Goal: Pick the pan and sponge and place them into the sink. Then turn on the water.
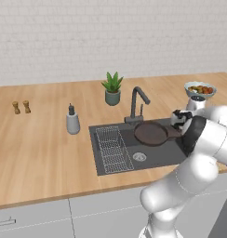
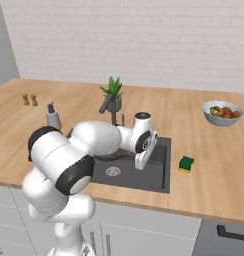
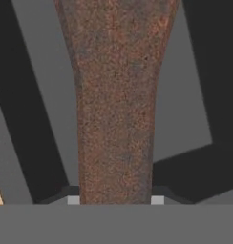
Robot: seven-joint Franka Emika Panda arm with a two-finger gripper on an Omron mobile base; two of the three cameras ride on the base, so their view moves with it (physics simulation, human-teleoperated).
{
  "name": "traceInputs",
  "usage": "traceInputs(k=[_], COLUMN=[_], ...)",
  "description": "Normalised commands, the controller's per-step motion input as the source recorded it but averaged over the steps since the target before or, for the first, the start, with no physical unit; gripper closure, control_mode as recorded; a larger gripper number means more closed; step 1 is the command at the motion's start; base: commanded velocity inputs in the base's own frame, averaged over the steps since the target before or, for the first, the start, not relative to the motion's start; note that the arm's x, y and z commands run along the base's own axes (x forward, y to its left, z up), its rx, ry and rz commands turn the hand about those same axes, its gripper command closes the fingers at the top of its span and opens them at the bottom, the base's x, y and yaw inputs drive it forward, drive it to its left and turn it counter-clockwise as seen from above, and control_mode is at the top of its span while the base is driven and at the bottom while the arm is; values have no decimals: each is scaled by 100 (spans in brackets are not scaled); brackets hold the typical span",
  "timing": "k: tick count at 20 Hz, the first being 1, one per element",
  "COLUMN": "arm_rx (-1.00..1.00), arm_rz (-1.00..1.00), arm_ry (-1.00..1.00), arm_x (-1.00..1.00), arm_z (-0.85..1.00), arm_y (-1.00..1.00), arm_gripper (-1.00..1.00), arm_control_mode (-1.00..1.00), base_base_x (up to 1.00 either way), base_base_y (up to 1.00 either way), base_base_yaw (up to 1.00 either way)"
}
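Pan [image 1: 151, 133]: round, dark brown-black, carried level over the sink [image 1: 106, 162], its body above the right half of the basin, near the faucet [image 1: 137, 103] and beside the wire rack [image 1: 111, 148]. The long straight handle [image 3: 117, 105] runs toward the arm and, in the hand view, passes between the two fingertips; the gripper [image 1: 179, 124] is pinched on this handle, jaws narrowed to its width. Judged from its look, the pan is rigid and fairly heavy, with most of its weight in the round body, far from the grip. Held by the handle, it will tend to droop or twist around the handle's axis, so a firm pinch and a slow, level descent suit it. The rough, rust-coloured handle surface appears to offer good friction. Whether the pan bottom already touches the basin floor cannot be told.

Sponge [image 2: 186, 163]: small yellow block with a green layer, lying flat on the wooden counter [image 2: 214, 165] just right of the sink. It is likely light and soft; a pinch across its short sides should compress it slightly and hold.
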Motion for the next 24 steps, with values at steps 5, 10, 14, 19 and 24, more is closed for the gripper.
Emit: traceInputs(k=[5, 10, 14, 19, 24], arm_rx=[-2, 0, 0, 0, 0], arm_rz=[0, 0, 0, 0, 0], arm_ry=[-1, 0, 0, 0, 0], arm_x=[29, 30, 35, 36, 39], arm_z=[-61, -46, -42, -41, -41], arm_y=[0, 0, 0, 0, 0], arm_gripper=[100, 100, 100, 100, 100], arm_control_mode=[-100, -100, -100, -100, -100], base_base_x=[0, 0, 0, 0, 0], base_base_y=[0, 0, 0, 0, 0], base_base_yaw=[0, 0, 0, 0, 0])
